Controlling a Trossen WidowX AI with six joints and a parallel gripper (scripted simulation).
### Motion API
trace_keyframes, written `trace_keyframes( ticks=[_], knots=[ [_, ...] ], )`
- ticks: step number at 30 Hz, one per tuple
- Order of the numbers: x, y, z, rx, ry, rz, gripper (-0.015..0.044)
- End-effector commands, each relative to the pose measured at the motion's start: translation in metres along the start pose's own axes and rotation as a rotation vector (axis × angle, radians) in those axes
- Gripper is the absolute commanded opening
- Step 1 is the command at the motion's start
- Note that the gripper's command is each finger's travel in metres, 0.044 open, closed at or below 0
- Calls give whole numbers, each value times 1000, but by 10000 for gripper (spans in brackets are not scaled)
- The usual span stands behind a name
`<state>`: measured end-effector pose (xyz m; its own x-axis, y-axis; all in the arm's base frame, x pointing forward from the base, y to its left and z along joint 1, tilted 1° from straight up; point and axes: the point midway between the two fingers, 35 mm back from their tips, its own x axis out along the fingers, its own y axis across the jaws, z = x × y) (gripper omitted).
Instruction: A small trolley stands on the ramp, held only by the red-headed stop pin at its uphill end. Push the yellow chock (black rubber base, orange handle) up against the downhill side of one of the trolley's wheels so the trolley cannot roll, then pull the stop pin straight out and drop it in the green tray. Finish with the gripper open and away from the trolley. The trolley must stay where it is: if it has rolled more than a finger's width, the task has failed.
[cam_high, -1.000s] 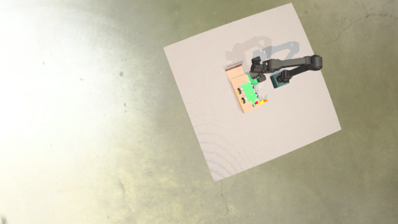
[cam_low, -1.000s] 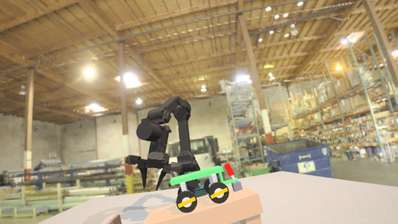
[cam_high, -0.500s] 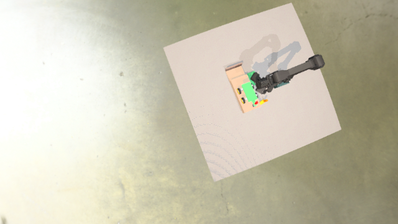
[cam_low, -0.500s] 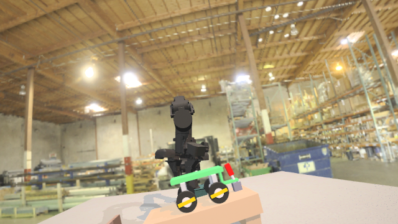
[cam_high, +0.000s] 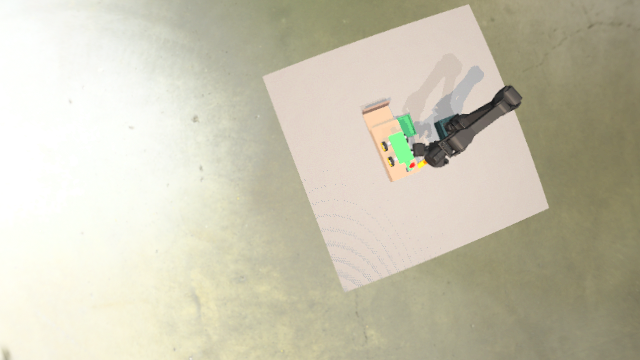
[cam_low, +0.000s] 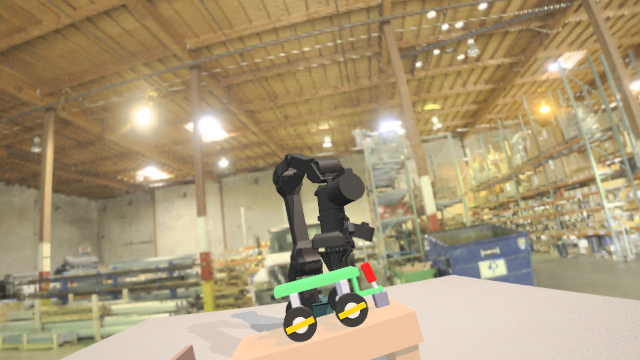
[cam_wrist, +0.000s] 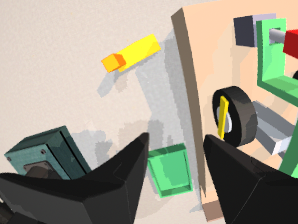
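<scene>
The green trolley (cam_high: 401, 148) (cam_low: 320, 281) stands on the ramp (cam_high: 378, 119) (cam_low: 390, 325) (cam_wrist: 200, 30). The red-headed stop pin (cam_high: 412, 165) (cam_low: 368, 272) (cam_wrist: 292, 42) is in place at its uphill end. The yellow chock (cam_high: 421, 164) (cam_wrist: 141, 51) lies on the table beside the ramp's uphill part, its orange handle (cam_wrist: 113, 62) pointing away from the ramp; its black base is not visible. The green tray (cam_high: 413, 125) (cam_wrist: 170, 151) is beside the ramp's lower part. My gripper (cam_wrist: 177, 139) is partly open and empty above the ramp's side edge, near a wheel (cam_wrist: 242, 117); its tips are hidden in the top and exterior views.
The teal robot base (cam_high: 442, 128) (cam_wrist: 37, 145) stands on the table on the tray's side of the ramp. A brown end board (cam_high: 376, 107) (cam_low: 185, 352) stands at the ramp's downhill end. A grey block (cam_low: 381, 299) (cam_wrist: 245, 31) on the ramp sits by the pin.
</scene>
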<state>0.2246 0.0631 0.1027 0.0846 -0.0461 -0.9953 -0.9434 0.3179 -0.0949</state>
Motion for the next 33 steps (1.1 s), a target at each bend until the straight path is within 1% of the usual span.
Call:
trace_keyframes(
  ticks=[1,9,17,33],
  knots=[
    [-1,19,21,-195,-11,34,190],
    [-3,55,47,-505,-27,77,190],
    [-2,55,48,-512,-27,77,190],
    [42,59,48,-512,-27,78,190]
  ],
)
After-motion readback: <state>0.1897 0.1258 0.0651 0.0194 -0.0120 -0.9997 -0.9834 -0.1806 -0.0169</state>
